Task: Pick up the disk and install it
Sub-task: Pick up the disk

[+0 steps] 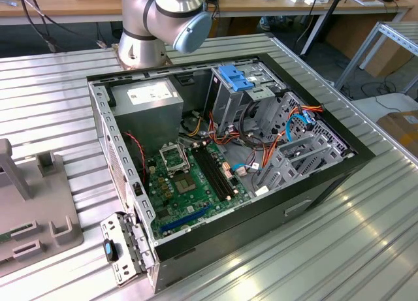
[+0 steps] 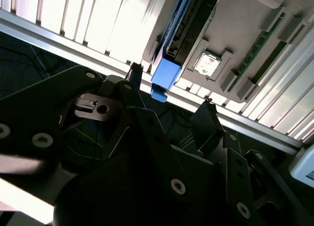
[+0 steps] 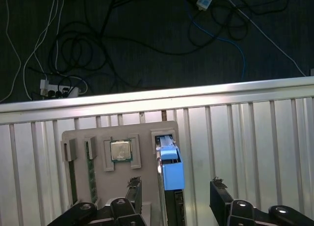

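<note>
The disk [image 3: 170,173], a grey-metal drive in a bright blue carrier frame, stands on edge in a slot of a grey fixture tray [image 3: 147,138]. In the second wrist view the disk [image 2: 185,30] shows its blue end tab. My gripper [image 3: 175,187] is open. Its two black fingertips [image 3: 133,186] stand well apart on either side of the disk's line and touch nothing. The gripper [image 2: 171,87] hangs over the disk's blue end. How far above it I cannot tell.
The tray also carries a processor chip [image 3: 120,150] and memory sticks [image 3: 89,155]. It rests on a ribbed metal table [image 1: 366,236]. An open computer case [image 1: 228,151] with a motherboard, drive cages [image 1: 294,151] and a blue bracket [image 1: 235,76] sits mid-table. Cables lie on the floor beyond the table's edge [image 3: 157,96].
</note>
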Available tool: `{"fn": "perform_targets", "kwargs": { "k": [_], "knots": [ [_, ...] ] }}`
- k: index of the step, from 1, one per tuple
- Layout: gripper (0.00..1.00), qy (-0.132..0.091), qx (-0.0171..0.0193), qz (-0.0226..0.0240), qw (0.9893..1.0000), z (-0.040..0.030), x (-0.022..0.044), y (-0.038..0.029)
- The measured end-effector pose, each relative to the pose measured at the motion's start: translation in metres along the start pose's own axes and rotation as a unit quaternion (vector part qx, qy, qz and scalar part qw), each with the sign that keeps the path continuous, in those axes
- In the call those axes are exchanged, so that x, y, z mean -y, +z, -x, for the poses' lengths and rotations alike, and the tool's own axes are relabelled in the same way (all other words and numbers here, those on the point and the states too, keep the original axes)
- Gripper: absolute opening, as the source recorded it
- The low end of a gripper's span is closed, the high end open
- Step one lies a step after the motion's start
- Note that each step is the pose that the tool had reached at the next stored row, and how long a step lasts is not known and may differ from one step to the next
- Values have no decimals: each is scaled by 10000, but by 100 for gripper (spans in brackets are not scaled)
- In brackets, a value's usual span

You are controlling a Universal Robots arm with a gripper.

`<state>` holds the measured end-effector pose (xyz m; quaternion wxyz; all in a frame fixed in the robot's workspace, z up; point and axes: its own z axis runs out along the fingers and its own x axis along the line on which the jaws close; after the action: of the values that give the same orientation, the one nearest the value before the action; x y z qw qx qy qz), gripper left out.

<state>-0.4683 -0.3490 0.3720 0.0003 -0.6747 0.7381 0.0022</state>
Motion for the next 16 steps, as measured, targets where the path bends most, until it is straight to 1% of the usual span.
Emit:
{"fn": "perform_targets", "kwargs": {
  "k": [5, 16],
  "knots": [
    [66, 0, 0, 0, 10000, 0, 0, 28],
    [66, 0, 0, 0, 10000, -13, 1, 29]
  ]
}}
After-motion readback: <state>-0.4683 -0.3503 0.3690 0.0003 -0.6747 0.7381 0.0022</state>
